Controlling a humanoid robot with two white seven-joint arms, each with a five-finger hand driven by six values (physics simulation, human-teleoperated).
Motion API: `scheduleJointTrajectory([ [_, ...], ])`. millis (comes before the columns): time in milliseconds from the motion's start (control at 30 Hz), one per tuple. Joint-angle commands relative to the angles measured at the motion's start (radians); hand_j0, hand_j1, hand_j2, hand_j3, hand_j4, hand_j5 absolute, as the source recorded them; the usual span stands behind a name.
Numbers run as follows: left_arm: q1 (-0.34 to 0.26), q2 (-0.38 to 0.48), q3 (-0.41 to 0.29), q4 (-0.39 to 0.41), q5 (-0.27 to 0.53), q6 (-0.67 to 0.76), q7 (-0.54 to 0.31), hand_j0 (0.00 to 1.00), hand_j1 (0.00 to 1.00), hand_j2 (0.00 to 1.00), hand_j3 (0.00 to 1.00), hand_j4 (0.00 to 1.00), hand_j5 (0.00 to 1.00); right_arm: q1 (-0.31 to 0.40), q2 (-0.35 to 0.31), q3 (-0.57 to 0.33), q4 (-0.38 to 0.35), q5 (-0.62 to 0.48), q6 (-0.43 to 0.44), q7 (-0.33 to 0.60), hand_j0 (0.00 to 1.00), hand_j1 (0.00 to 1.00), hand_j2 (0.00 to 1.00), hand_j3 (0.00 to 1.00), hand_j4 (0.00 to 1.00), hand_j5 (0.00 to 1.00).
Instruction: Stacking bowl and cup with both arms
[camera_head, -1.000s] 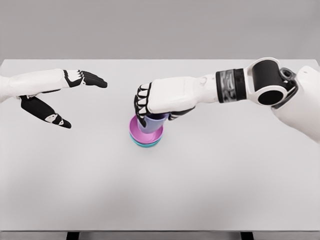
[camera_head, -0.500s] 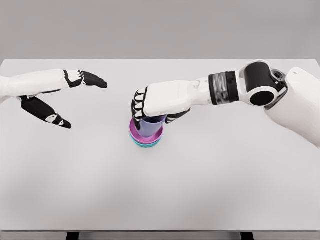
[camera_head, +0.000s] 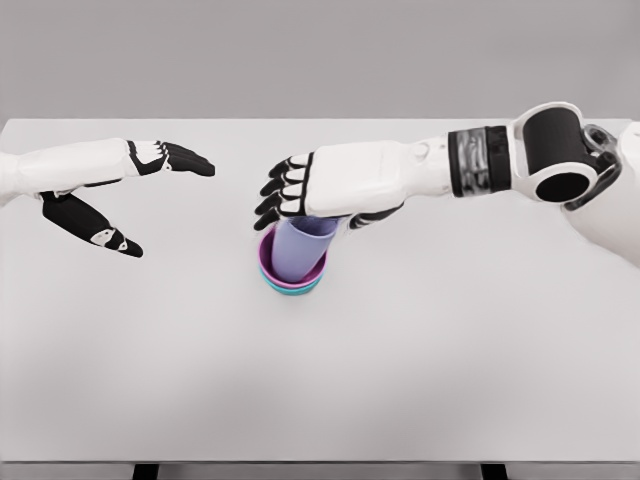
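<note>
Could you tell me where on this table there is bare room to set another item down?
The table is bare along the whole front, below the bowls holding the lavender cup, and also on the right under the right arm. The crowded spot is the centre, where the right hand hovers over the cup; the left hand occupies the far left.

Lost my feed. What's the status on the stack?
Right hand open above cup, fingers spread. Cup seated in pink bowl, which sits on teal bowl. Left hand open, off left. Nothing obstructing.
</note>
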Motion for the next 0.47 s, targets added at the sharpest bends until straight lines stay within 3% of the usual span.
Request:
scheduleJointTrajectory([
  [0,0.000,0.001,0.001,0.000,0.008,0.003,0.000,1.00,1.00,1.00,1.00,1.00,1.00,0.000,-0.070,-0.081,-0.044,-0.010,0.003,-0.001,1.00,1.00,1.00,1.00,1.00,1.00],
  [33,0.000,0.001,0.001,0.000,0.008,0.003,0.000,1.00,1.00,1.00,1.00,1.00,1.00,0.011,-0.139,-0.156,-0.055,-0.014,0.003,-0.001,1.00,1.00,1.00,1.00,1.00,1.00],
  [100,0.000,0.001,0.001,0.000,0.008,0.003,0.000,1.00,1.00,1.00,1.00,1.00,1.00,0.052,-0.262,-0.219,-0.044,-0.056,0.003,-0.001,1.00,1.00,1.00,1.00,1.00,1.00],
  [133,0.000,0.002,0.001,0.000,0.008,0.003,0.000,1.00,1.00,1.00,1.00,1.00,1.00,0.127,-0.351,-0.256,-0.029,-0.077,0.003,-0.001,1.00,1.00,1.00,1.00,1.00,1.00],
  [167,0.000,0.002,0.001,0.000,0.008,0.003,0.000,1.00,1.00,1.00,1.00,1.00,1.00,0.175,-0.375,-0.280,-0.003,-0.082,0.003,-0.001,1.00,1.00,1.00,1.00,1.00,1.00],
  [233,0.000,0.002,0.001,0.000,0.008,0.003,0.000,1.00,1.00,1.00,1.00,1.00,1.00,0.235,-0.381,-0.303,0.033,-0.079,0.003,-0.001,1.00,1.00,1.00,1.00,1.00,1.00],
  [433,0.006,0.004,0.001,0.000,0.008,0.003,0.000,1.00,1.00,1.00,1.00,1.00,1.00,0.242,-0.372,-0.300,0.034,-0.079,0.003,-0.001,1.00,1.00,1.00,1.00,1.00,1.00],
])
